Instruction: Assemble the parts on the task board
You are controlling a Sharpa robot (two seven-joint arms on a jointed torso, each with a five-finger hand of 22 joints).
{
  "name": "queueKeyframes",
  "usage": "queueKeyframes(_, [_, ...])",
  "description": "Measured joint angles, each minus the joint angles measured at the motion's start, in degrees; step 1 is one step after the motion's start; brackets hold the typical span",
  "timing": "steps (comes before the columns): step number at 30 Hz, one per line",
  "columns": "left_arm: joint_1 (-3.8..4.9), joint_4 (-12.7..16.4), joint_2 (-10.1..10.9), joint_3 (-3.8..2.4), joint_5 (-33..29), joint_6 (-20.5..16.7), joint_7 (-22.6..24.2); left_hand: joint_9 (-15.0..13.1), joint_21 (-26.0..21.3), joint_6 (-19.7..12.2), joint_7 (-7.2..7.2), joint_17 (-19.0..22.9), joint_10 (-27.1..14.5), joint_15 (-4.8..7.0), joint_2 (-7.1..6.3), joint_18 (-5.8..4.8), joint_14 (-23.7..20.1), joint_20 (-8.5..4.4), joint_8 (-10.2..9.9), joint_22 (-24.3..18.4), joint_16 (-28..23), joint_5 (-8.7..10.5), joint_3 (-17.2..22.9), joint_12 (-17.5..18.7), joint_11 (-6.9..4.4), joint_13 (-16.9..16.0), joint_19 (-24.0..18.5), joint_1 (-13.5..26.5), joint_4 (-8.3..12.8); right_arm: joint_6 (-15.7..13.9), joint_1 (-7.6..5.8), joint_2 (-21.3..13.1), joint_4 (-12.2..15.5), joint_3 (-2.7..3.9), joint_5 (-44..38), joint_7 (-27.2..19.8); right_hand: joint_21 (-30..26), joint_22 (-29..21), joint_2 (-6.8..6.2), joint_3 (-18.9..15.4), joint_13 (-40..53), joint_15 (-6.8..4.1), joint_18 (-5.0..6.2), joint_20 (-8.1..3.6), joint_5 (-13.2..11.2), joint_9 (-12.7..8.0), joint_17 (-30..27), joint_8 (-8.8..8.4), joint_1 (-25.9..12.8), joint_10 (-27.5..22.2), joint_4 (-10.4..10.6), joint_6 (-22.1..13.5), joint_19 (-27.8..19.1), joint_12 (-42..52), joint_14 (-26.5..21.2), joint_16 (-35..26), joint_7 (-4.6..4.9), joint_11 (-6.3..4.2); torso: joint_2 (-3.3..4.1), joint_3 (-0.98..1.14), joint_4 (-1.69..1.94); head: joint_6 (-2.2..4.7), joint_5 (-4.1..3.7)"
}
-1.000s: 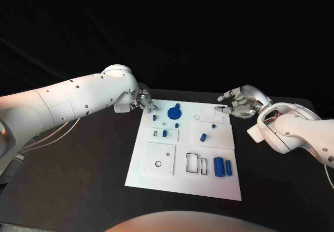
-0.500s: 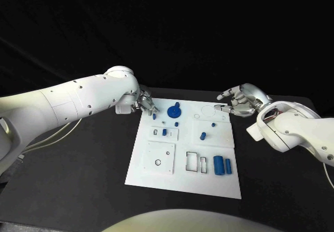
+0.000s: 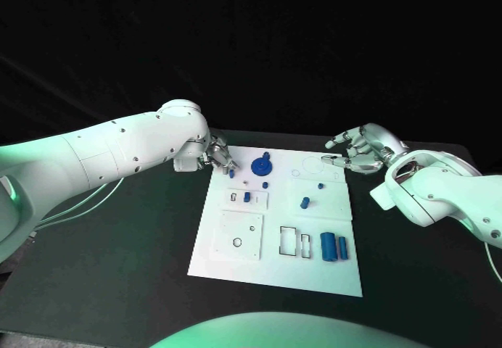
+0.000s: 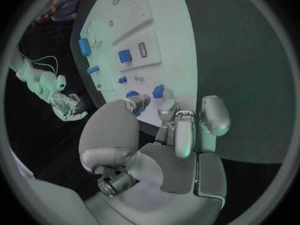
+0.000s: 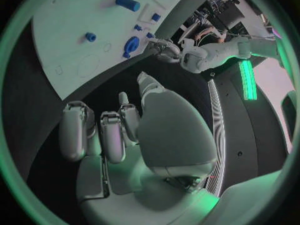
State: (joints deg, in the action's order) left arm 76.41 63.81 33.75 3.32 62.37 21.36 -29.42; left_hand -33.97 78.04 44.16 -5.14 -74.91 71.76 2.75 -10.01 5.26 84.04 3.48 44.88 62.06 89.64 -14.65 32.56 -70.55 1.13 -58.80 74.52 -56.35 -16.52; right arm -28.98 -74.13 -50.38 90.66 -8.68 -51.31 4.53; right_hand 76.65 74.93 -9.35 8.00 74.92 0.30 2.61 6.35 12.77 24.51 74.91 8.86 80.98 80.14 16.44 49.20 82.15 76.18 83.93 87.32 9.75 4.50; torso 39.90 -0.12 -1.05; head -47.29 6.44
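Head view gives you the whole task board (image 3: pixel 274 254) on the black tabletop (image 3: pixel 125 268), parts spread over it. Left wrist view adds detail: your left hand (image 4: pixel 169 135) has its fingers (image 4: pixel 211 116) partly curled and only slightly open, with a small blue part (image 4: pixel 158 91) just beyond the fingertips. Your right hand (image 3: pixel 359 151) hovers off the board's far right corner, fingers loosely curled, grasping nothing.
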Motion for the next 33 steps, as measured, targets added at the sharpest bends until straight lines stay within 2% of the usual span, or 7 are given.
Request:
queueKeyframes(5, [-0.02,-0.2,-0.1,0.01,-0.2,0.0,0.0,0.1,0.0,0.2,-0.20,0.0,0.0,0.00,1.03,0.00,0.0,0.00,0.0,0.0,0.0,0.00,0.0,0.0,0.00,0.0,0.0,-1.0,0.0,0.0,0.00,0.0,0.0,0.00,0.0,0.0,0.0,0.0,0.00,0.0,0.0,0.00,0.00,0.00,0.0,0.0,0.0,0.00,0.0,0.0,0.0,0.0,0.0,0.0,0.0,0.0,0.00,0.00,0.00,0.00,0.00,-0.08,-0.03])
queueKeyframes(14, [-0.05,-0.5,-0.3,0.01,-0.5,-0.1,0.0,0.3,0.0,0.4,0.02,0.0,-0.2,0.00,1.94,0.00,0.0,0.00,0.0,0.0,0.0,0.00,0.3,0.0,-0.21,0.1,0.0,-4.2,0.7,0.0,0.01,0.0,0.0,0.00,0.0,0.0,0.0,0.0,0.00,0.0,0.0,0.00,0.00,0.00,0.0,0.0,0.0,0.00,0.0,0.0,0.0,0.0,0.0,0.0,0.0,0.0,0.00,0.00,0.00,0.04,-0.01,-0.38,-0.04])
queueKeyframes(26, [-0.11,-0.9,-0.5,0.01,-0.9,-0.1,0.0,0.3,0.0,0.4,0.02,0.0,-0.2,0.00,2.17,0.00,0.0,0.00,0.0,0.0,0.0,0.00,0.4,0.0,-0.20,0.1,0.0,-5.2,1.0,0.0,0.01,0.0,0.0,0.00,0.0,0.0,0.0,0.0,0.00,0.0,0.0,0.00,0.00,0.00,0.2,0.0,0.0,0.00,0.0,0.0,0.0,0.0,0.0,0.0,0.0,0.0,0.00,0.00,-0.04,0.07,0.00,-0.58,-0.07])
queueKeyframes(28, [-0.14,-1.0,-0.5,0.01,-1.0,-0.1,0.0,0.3,0.0,0.4,0.02,0.0,-0.2,0.00,1.87,0.00,0.0,0.00,0.0,0.0,0.0,0.00,0.4,0.0,-0.20,0.1,0.0,-5.5,1.0,0.0,0.01,0.0,0.0,0.00,0.0,0.0,0.0,0.0,0.00,0.0,0.0,0.00,0.00,0.00,0.2,0.0,0.0,0.00,0.0,0.0,0.0,0.0,0.0,0.0,0.0,0.0,0.00,0.00,-0.04,0.06,0.00,-0.59,-0.07])
queueKeyframes(33, [-0.15,-1.0,-0.5,0.00,-1.3,-0.1,0.0,0.3,0.0,0.5,0.16,0.0,-0.3,0.00,2.95,0.00,0.0,0.00,0.0,0.1,0.0,0.00,1.5,0.0,-0.33,0.1,0.0,-8.8,3.0,0.0,0.01,0.1,0.0,0.00,0.0,0.0,0.0,0.0,0.23,0.0,0.0,0.00,0.00,0.00,0.2,0.0,0.0,0.23,-0.2,0.0,0.0,0.0,0.0,0.0,0.0,0.0,0.00,0.00,-0.02,0.05,-0.01,-0.68,-0.07])
